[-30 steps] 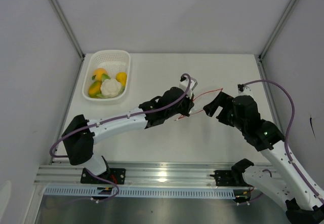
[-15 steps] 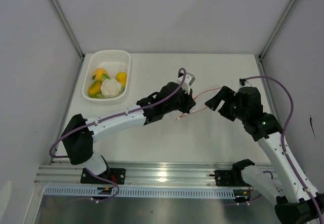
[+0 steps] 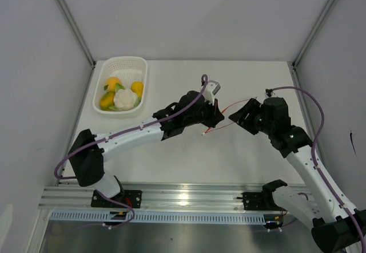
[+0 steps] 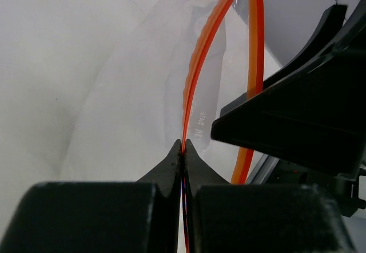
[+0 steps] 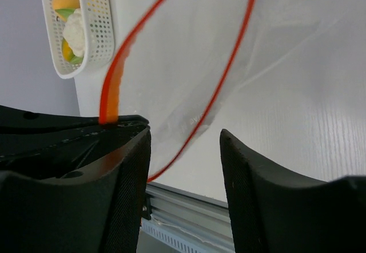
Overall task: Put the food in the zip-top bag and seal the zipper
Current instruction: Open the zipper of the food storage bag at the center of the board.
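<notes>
White tabletop (image 3: 189, 155) bears the work: at mid-reach the left tool (image 4: 183, 147) pinches the zipper (image 4: 197, 70) of the zip-top bag (image 4: 137, 98), with the right tool (image 5: 186, 135) part-open astride the other lip. Opening the mouth seems the step in hand; next, the right tool should nip that lip and draw it away. Farther back, the food (image 3: 120, 95) lies in the basket (image 3: 123, 62).

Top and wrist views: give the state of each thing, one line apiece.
Bag: mouth open, no food inside.
Zipper: unsealed, its two strips spread apart.
Left gripper: shut on one zipper strip.
Right gripper: open, gripping nothing.
Basket: upright, holding the food.
Food: all in the basket.
</notes>
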Controlling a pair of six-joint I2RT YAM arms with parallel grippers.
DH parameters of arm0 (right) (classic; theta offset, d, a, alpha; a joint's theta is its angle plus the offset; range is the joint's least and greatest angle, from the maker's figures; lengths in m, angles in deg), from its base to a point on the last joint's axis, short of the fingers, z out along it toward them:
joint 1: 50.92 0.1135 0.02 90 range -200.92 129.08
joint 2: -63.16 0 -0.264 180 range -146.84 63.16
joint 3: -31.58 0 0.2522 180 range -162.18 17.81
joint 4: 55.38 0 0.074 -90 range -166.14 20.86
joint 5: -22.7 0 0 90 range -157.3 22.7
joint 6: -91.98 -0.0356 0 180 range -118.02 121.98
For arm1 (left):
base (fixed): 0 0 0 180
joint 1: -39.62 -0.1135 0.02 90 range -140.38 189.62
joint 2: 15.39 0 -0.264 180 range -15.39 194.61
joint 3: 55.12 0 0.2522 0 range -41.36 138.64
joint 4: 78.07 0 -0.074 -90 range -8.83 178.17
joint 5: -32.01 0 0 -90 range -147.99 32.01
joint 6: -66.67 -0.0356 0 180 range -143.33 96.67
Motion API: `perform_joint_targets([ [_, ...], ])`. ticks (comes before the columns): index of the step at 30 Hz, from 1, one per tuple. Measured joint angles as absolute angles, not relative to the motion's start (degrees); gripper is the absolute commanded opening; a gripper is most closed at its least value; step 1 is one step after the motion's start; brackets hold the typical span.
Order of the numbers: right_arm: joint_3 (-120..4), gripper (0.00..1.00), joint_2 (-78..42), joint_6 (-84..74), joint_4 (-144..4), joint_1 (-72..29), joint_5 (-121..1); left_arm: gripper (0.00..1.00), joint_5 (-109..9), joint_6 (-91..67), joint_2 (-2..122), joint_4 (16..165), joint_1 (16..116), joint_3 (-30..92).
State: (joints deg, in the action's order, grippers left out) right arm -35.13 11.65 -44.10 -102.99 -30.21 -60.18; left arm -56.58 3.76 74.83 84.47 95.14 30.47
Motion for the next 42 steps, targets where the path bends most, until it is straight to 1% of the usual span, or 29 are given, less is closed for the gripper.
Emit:
perform_joint_targets([
  [2,-34.7,0.47,11.8,-44.3,-103.0,-29.6,-61.0,0.01,-55.8,3.9,74.8,84.6,94.9,31.1],
  [3,-34.5,0.33,11.8,-44.4,-103.1,-29.4,-61.4,0.01,-55.5,3.9,74.7,84.7,94.8,31.3],
  [5,-34.5,0.18,11.8,-44.2,-103.1,-29.3,-62.3,0.01,-54.6,4.3,74.2,85.1,94.6,31.4],
  [6,-34.5,0.05,11.8,-44.1,-103.1,-29.3,-62.9,0.01,-54.2,4.7,73.9,85.5,94.4,31.4],
  [7,-34.5,0.0,11.8,-43.8,-103.2,-29.3,-63.3,0.01,-53.6,5.0,73.6,86.0,94.3,31.4],
  [15,-41.6,0.0,9.5,-38.9,-108.3,-29.3,-70.0,0.01,-50.1,7.9,73.1,89.5,92.9,30.1],
  [21,-54.3,0.0,0.4,-31.3,-114.8,-29.3,-72.7,0.01,-48.1,11.3,74.0,90.9,90.3,27.7],
  [24,-59.8,0.0,-6.0,-27.4,-117.7,-29.1,-73.3,0.08,-46.8,11.8,75.8,92.3,89.7,27.8],
  [25,-61.0,0.0,-8.0,-26.1,-118.5,-29.0,-73.6,0.16,-46.1,11.8,76.5,92.7,89.5,27.8],
  [28,-63.4,0.0,-12.9,-22.7,-120.8,-28.7,-74.0,0.27,-44.0,12.1,78.8,94.0,89.1,27.8],
  [30,-64.0,0.0,-15.1,-21.2,-121.7,-28.4,-74.0,0.28,-42.3,12.3,80.2,94.7,88.7,27.8],
  [33,-64.7,0.0,-18.0,-19.6,-122.3,-27.8,-74.1,0.33,-40.3,12.3,81.9,95.8,87.6,27.8],
  [36,-66.4,0.0,-20.9,-18.5,-122.6,-26.9,-74.3,0.49,-39.4,12.1,83.1,96.8,86.6,27.9],
  [37,-67.2,0.0,-22.1,-18.2,-122.6,-26.5,-74.4,0.56,-39.4,12.1,83.2,96.8,86.3,28.0],
  [42,-70.3,0.0,-26.3,-16.9,-122.4,-25.4,-74.5,0.69,-40.6,11.1,83.2,97.3,85.2,28.0],
])
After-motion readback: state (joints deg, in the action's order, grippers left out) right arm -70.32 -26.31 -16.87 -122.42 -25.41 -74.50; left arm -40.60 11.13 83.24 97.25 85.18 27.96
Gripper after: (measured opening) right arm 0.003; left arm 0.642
